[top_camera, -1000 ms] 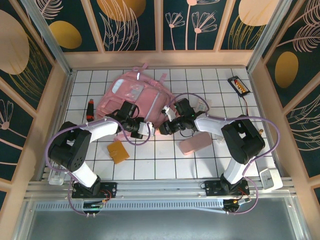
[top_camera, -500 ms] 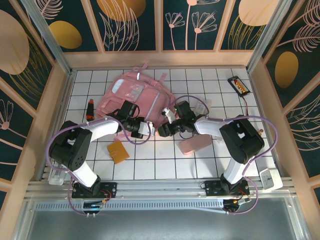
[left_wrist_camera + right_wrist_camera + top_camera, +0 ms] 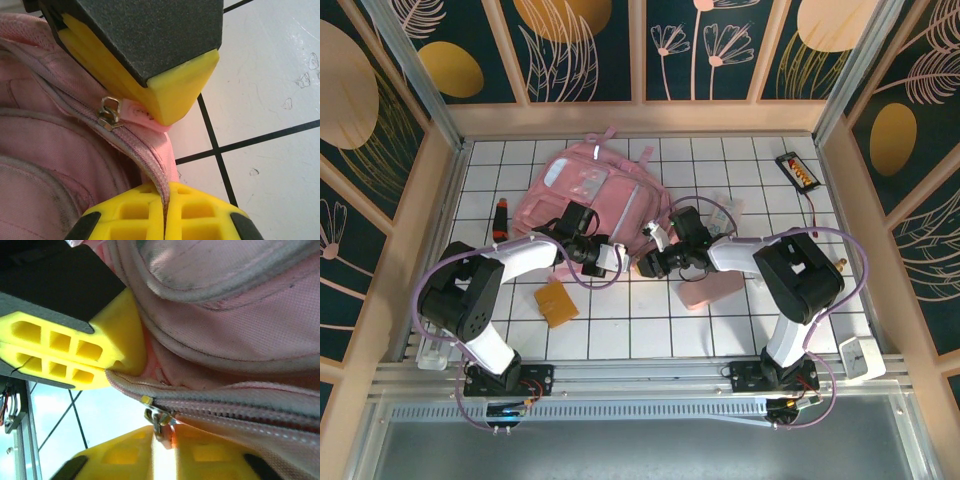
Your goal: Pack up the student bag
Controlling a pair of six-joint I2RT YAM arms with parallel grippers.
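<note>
The student bag (image 3: 582, 188), a large pink backpack, lies at the back left of the table. My left gripper (image 3: 610, 257) is at its near right corner. In the left wrist view my left gripper (image 3: 165, 189) is shut on the bag's zipper tape (image 3: 150, 155), just below the metal slider (image 3: 109, 115). My right gripper (image 3: 646, 264) faces it from the right. In the right wrist view my right gripper (image 3: 167, 434) is still partly open around the pink zipper pull hanging from the slider (image 3: 156, 416), with a bright gap between its fingers (image 3: 122, 455).
A small flat pink case (image 3: 713, 287) lies under the right forearm. An orange card (image 3: 555, 301) sits near the left arm and a red-and-black marker (image 3: 501, 218) left of the bag. A clear packet (image 3: 723, 210) and a black tray (image 3: 798, 171) lie at the back right.
My right gripper has shifted slightly left and nearer, in toward the left gripper at the bag's corner, and its jaws have narrowed around the pull. The left gripper has held its grip.
</note>
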